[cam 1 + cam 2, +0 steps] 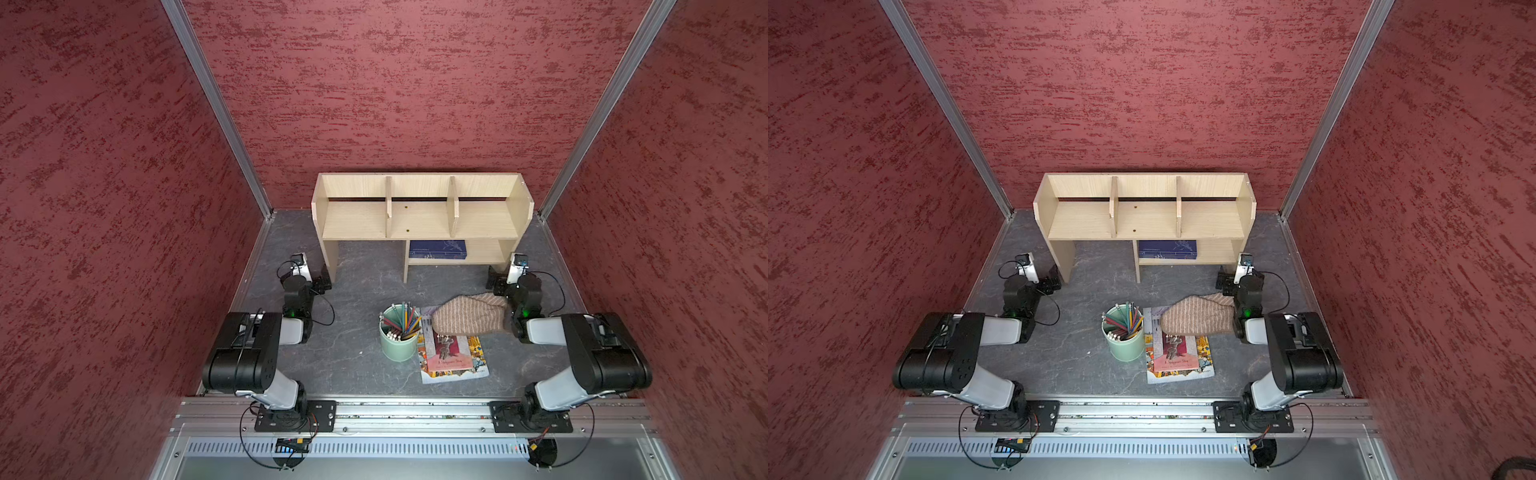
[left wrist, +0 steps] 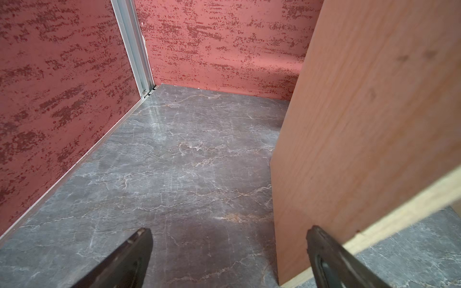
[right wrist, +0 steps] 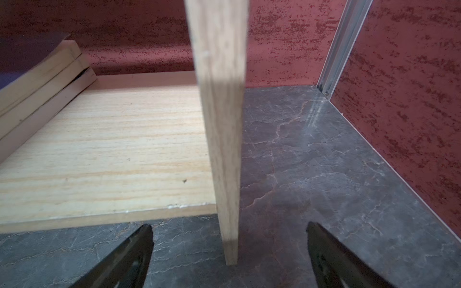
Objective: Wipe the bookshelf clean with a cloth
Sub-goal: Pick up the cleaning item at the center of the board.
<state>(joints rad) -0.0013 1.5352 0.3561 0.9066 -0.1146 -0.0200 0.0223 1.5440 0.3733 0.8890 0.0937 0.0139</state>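
Wrist views show the left jaws and the right jaws spread wide, empty, facing the bookshelf, while the cloth lies heaped on a book behind the right jaws: soft, light, limp, likely best pinched at its raised middle.

The bookshelf stood at the back of the counter, a book on its lower shelf. Before it a cup stood just left of another book, whose far end the cloth covered.
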